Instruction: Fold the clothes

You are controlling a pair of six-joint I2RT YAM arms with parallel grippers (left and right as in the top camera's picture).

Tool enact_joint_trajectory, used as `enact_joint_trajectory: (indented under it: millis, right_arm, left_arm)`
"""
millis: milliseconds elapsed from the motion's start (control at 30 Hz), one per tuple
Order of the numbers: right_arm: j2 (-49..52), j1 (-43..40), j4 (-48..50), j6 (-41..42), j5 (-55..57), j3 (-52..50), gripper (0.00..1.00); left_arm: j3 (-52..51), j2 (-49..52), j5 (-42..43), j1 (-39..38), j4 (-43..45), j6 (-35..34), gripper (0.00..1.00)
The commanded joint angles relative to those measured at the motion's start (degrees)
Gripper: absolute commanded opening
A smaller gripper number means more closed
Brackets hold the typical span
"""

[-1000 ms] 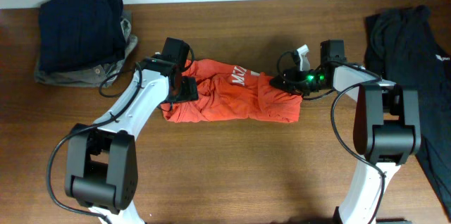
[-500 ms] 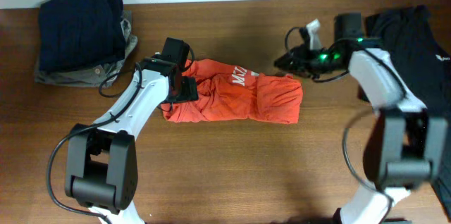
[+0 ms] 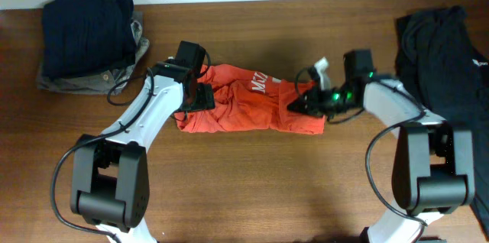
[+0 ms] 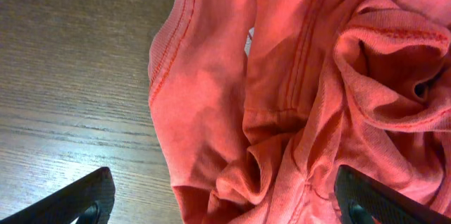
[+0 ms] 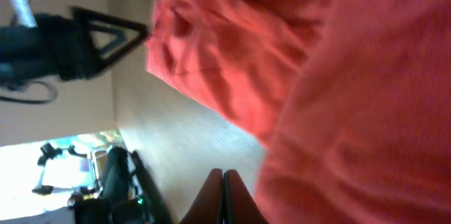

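The clothes, an orange-red T-shirt [image 3: 252, 109], lie crumpled in a long bunch at the table's middle, white lettering [image 3: 260, 86] facing up. My left gripper [image 3: 200, 96] rests over the shirt's left end. In the left wrist view this gripper [image 4: 229, 206] is open wide, with folds of the shirt [image 4: 296, 97] lying between its dark fingertips [image 4: 91, 196]. My right gripper [image 3: 296, 105] sits at the shirt's right end. In the right wrist view it [image 5: 223, 182] is shut, fingers pressed together with no cloth between them, and the shirt [image 5: 331, 97] lies right beside it.
A folded stack of navy and grey garments [image 3: 88, 37] sits at the back left. A black garment [image 3: 443, 52] lies spread at the right edge. Bare wooden table [image 3: 252, 182] runs along the front.
The right gripper rose away to the back right, then came back down to the shirt's right end and closed. The left arm has not moved.
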Motion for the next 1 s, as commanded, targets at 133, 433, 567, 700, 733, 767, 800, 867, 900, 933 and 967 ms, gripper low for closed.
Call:
enact_joint_trajectory:
  millis: [133,433,567,700,733,767,800,867,900,933,967]
  right_arm:
    - [3.19,0.22,11.13,6.34,-0.74,-9.2,0.04]
    - [10.32,0.26,16.5,6.62,3.65,-10.27,0.04]
    - [8.28,0.26,15.91,6.58,0.37,-8.48,0.04]
    - [2.25,0.26,12.26,6.56,-0.07,-4.72,0.04]
    - [0.35,0.26,11.06,6.56,0.37,-3.52,0.04]
    - [-1.64,0.26,9.73,6.54,1.07,-2.21,0.04]
    - [-3.91,0.26,8.24,6.54,2.19,-0.66,0.04]
    - [-7.45,0.26,5.92,6.56,4.13,1.97,0.1]
    - [-8.96,0.26,4.7,6.56,5.11,3.17,0.14]
    - [-10.25,0.26,3.67,6.56,6.1,4.2,0.18]
    - [-11.5,0.26,2.45,6.54,7.39,5.18,0.24]
  left_arm:
    - [-0.15,-0.5,0.0,0.09,-0.04,0.48,0.99]
    - [-0.15,-0.5,0.0,0.09,-0.13,0.5,0.99]
    - [-0.15,-0.5,0.0,0.09,-0.61,0.5,0.99]
    - [-0.13,-0.59,2.89,0.11,-0.79,0.57,0.99]
    - [-0.13,-0.63,4.13,0.11,-0.68,1.16,0.99]
    - [-0.13,-0.66,4.92,0.09,-0.48,1.81,0.99]
    - [-0.13,-0.79,5.77,0.09,-0.28,2.75,0.99]
    - [-0.13,-1.03,6.45,0.09,0.04,4.44,0.99]
    - [-0.13,-1.2,6.67,0.09,0.2,5.38,0.99]
    - [-0.13,-1.4,7.02,0.09,0.33,6.29,0.99]
    - [-0.13,-1.64,7.37,0.09,0.37,7.23,0.99]
